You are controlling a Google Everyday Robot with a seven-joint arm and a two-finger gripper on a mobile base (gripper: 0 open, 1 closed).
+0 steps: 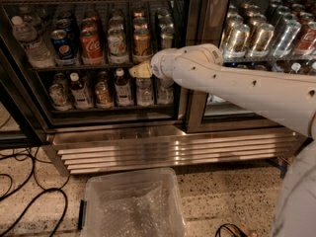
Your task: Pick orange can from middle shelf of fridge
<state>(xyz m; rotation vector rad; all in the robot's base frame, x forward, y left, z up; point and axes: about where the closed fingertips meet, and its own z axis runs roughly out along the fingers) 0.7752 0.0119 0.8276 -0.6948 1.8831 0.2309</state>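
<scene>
Where the speckled floor runs along the far left, black cables [24, 191] loop in front of the fridge [193, 14]. Inside it, the middle shelf [79, 67] carries a row of drinks behind its thin front rail. From the left these are a clear water bottle [30, 41], a blue can [61, 46], a red can [92, 47] and a white-and-green can [117, 43].

Next comes the orange can [142, 42], at the front of its row. It stands upright, long axis vertical, silver top up, label side facing outward. More cans line up behind it.

On the rack below stand small bottles [103, 89] in a row.

The hand [140, 70] sits just under the orange can, level with the shelf's front rail, its pale tip pointing left. It is in front of the can's base. Whether they touch cannot be told, but the hand is wide open. It holds nothing that shows.

The white arm [237, 80] stretches from the hand across the fridge's centre post to the right edge.

Behind the arm, the right-hand section holds silver cans [247, 36] on a rack.

Low down, a steel grille [168, 149] spans the fridge's base. A clear plastic bin [98, 201] stands on the floor before it, below the hand.
</scene>
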